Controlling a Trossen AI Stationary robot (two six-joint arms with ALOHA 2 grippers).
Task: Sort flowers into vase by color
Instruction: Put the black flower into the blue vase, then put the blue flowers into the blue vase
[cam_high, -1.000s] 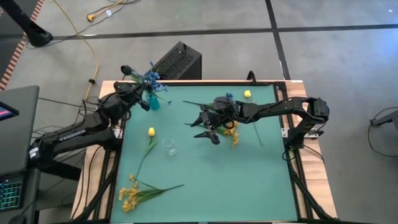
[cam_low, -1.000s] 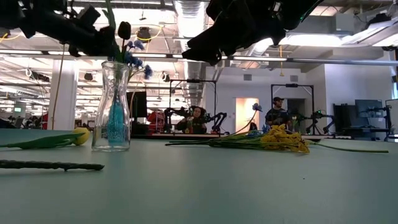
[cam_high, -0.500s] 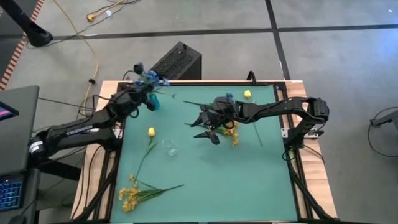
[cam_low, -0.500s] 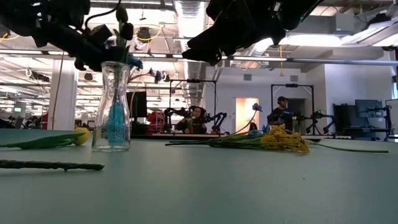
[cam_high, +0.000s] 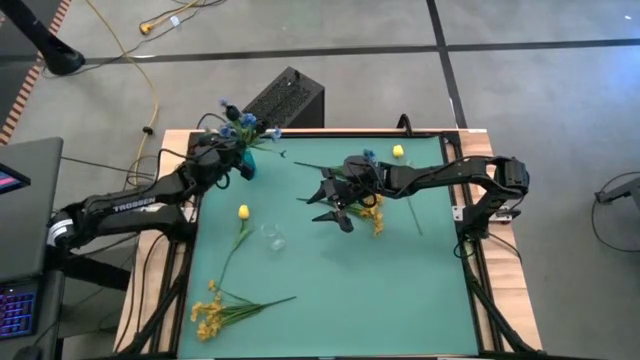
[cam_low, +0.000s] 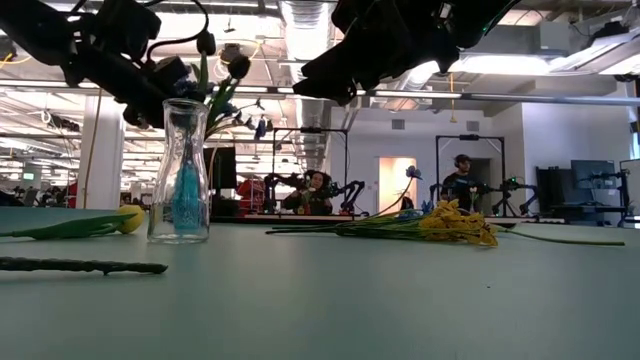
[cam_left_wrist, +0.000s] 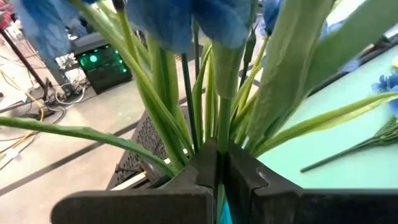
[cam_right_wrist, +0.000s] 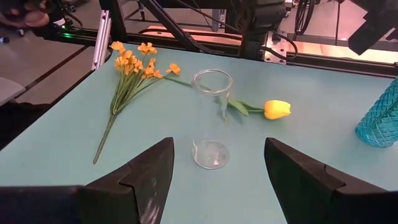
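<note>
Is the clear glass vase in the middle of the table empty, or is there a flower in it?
Empty. The right wrist view shows the clear vase standing upright with nothing inside.

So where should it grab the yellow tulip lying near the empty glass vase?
Grip the yellow tulip on its thin green stalk, just below the bud, coming straight down from above. It lies flat on the table with open space around the stalk; the glass vase stands beside it.

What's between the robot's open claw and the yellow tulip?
In the right wrist view, an empty clear glass vase stands between the open right gripper and the yellow tulip.
</note>
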